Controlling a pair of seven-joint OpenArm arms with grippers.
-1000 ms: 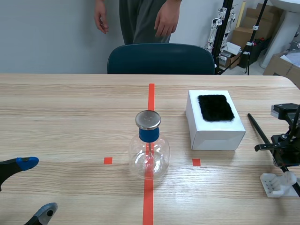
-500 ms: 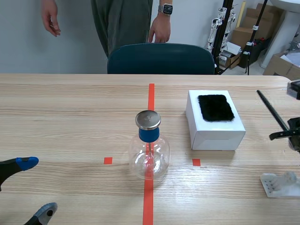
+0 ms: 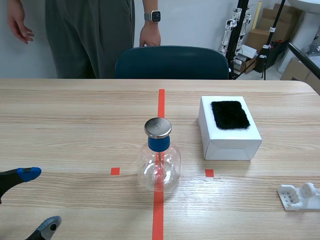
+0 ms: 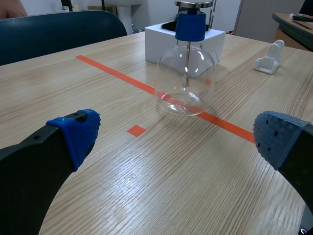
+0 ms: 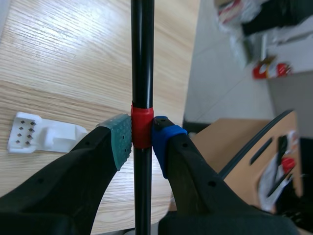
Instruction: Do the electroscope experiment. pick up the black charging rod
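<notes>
Charging rod (image 5: 142,58): glossy black, one red band; right gripper (image 5: 142,139) pads: dotted grey-green and dotted blue; left gripper (image 4: 176,139) pads: dotted blue. Flask (image 3: 159,167): clear glass, blue collar, silver cap; box (image 3: 230,137): white, black furry patch on top. Table (image 3: 75,125): pale wood grain, orange-red tape lines; small stand (image 3: 299,196): plain white; chair (image 3: 172,62): dark teal.

Left gripper (image 3: 38,200) spread; right gripper (image 5: 142,133) clamped
Left sits at the scene's lower left, fingers wide apart; right pinches the black charging rod (image 5: 142,58) between its pads.
</notes>
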